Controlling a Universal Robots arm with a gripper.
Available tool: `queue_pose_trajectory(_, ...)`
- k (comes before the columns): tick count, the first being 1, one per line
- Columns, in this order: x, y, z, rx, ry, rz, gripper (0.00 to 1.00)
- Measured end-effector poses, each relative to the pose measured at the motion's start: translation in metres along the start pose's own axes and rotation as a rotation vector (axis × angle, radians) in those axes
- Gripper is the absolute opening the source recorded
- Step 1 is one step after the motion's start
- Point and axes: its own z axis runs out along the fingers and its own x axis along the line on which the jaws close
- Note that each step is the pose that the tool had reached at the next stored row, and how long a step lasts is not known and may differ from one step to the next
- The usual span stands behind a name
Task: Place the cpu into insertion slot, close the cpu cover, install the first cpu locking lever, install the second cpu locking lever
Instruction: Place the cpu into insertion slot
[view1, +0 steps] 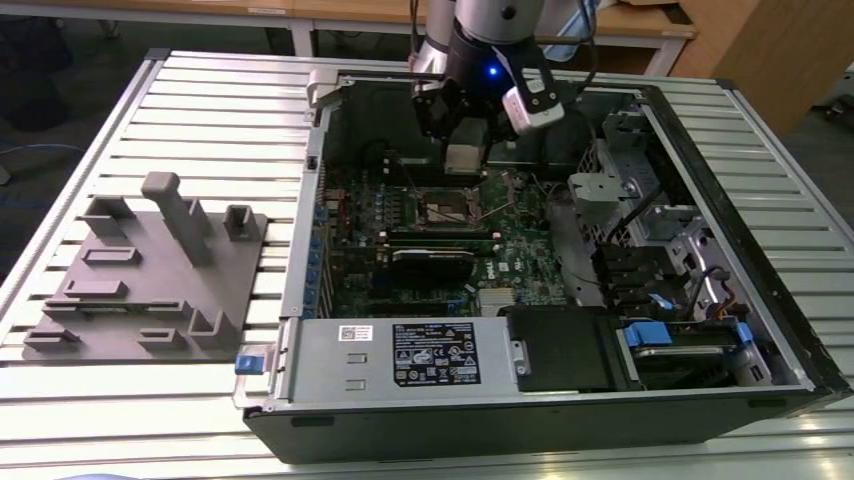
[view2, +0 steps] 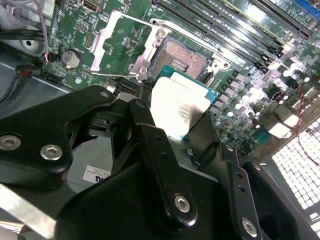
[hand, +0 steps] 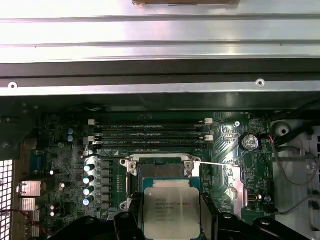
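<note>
Part of the insertion slot (hand: 160, 171) behind the cpu (hand: 171, 212), the cpu's side edges under black fingers (hand: 209, 220).

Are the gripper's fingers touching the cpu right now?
Touching. In the first wrist view the black fingers of the gripper sit tight against two opposite edges of the cpu, with no gap showing.

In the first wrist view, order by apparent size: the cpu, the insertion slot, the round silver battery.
1-2. cpu and insertion slot: unranked, the cpu is nearer the camera and hides part of the slot.
3. round silver battery: smallest.
</note>
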Motion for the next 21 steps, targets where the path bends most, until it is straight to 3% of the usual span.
queue_pose_trajectory(21, 0.0031, -0.0008, 0.0079, 0.0002, -0.0010, 0.000, 0.54)
